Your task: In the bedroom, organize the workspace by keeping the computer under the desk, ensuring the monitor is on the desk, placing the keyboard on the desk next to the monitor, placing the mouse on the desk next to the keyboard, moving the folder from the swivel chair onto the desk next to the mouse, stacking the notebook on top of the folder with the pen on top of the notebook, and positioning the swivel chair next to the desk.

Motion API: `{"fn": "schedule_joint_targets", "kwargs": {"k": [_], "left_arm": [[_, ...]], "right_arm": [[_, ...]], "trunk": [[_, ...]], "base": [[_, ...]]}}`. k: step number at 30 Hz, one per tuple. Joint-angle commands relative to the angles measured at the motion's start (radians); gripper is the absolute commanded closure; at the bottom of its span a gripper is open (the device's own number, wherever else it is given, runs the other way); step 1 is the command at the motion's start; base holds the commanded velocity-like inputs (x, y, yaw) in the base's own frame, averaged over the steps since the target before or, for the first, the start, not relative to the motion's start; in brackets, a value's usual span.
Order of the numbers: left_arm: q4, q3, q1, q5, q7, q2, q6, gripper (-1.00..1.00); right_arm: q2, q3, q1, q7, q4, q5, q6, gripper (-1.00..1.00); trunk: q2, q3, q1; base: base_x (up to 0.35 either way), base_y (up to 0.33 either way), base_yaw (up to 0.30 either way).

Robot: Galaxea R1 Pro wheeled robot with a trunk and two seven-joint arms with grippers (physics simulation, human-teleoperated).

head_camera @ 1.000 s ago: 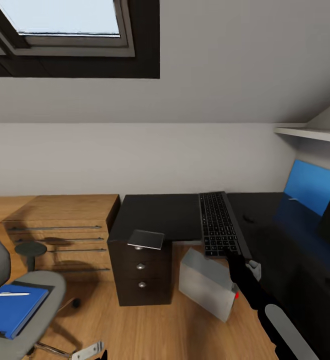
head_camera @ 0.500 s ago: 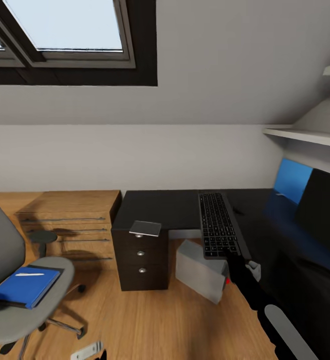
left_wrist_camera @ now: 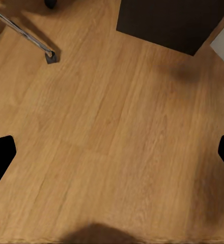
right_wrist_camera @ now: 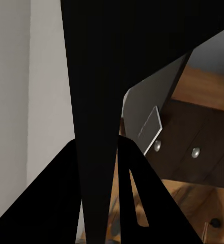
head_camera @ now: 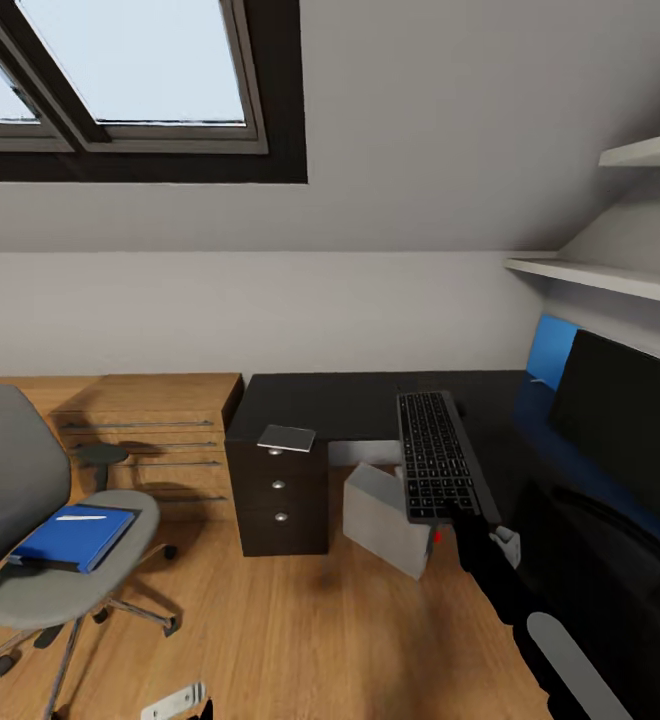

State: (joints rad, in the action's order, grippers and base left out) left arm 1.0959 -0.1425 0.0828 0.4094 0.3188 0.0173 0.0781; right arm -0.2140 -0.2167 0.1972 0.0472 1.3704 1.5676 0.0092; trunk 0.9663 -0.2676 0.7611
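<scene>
Keyboard (head_camera: 436,456) was what our right claw (head_camera: 462,518) held, clamped on the near short end so the long black slab stuck out forward and away from us, above the inner edge of the counter (head_camera: 350,405). Our right arm reached up from the lower right of the head view, dark forearm angled toward the counter, a white part showing at the wrist. In the right wrist view the keyboard (right_wrist_camera: 99,101) ran as a dark wedge between the two fingers (right_wrist_camera: 66,198), which pressed its sides.

Our left claw (left_wrist_camera: 112,152) hung open over the plank floor (left_wrist_camera: 117,132), its two dark fingertips wide apart at the edges of the left wrist view, nothing between them; a metal chair spoke with a caster (left_wrist_camera: 50,55) lay near one corner.

The monitor (head_camera: 625,420) stood on the counter's right wing, right of the keyboard. The notebook (head_camera: 287,437) lay on the counter's front corner above the drawer unit (head_camera: 276,500), left of the keyboard. The computer (head_camera: 382,518) sat tilted on the floor just right of the drawer unit, partly beneath the keyboard's near end. The swivel chair (head_camera: 40,520) stood well left of the counter, in front of the low wood cabinet (head_camera: 150,430); on its seat lay the folder (head_camera: 70,538), and on the folder the pen (head_camera: 80,517). We could not pick out the mouse.
</scene>
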Motion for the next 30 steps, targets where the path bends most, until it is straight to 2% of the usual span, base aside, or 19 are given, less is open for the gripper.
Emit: {"fn": "schedule_joint_targets", "kwargs": {"k": [1,16,19,26,30], "left_arm": [[0.003,-0.003,0.000,0.006,0.008,0.001,0.004,-1.00],[0.002,-0.002,0.000,0.006,0.008,0.001,0.003,-1.00],[0.003,-0.002,0.000,0.006,0.009,0.001,0.003,-1.00],[0.003,-0.003,0.000,0.005,0.013,0.001,-0.005,-1.00],[0.001,0.020,0.000,0.005,0.012,0.001,-0.006,-1.00]], "right_arm": [[-0.001,-0.001,0.001,0.007,-0.001,0.012,0.001,1.00],[-0.001,-0.001,0.001,0.017,-0.007,0.011,0.002,1.00],[-0.001,-0.001,0.001,0.017,-0.015,0.011,0.002,1.00],[0.001,-0.002,0.001,0.017,-0.016,0.012,0.002,1.00],[0.001,-0.003,0.001,0.017,-0.016,0.012,0.003,1.00]], "trunk": [[-0.006,0.002,-0.004],[-0.111,0.049,-0.062],[-0.111,0.049,-0.062],[-0.111,0.049,-0.062],[-0.111,0.049,-0.062]], "base": [[-0.343,-0.094,0.000],[-0.343,-0.094,0.000],[-0.266,-0.050,0.000],[-0.034,-0.005,0.000],[-0.118,-0.227,0.000]]}}
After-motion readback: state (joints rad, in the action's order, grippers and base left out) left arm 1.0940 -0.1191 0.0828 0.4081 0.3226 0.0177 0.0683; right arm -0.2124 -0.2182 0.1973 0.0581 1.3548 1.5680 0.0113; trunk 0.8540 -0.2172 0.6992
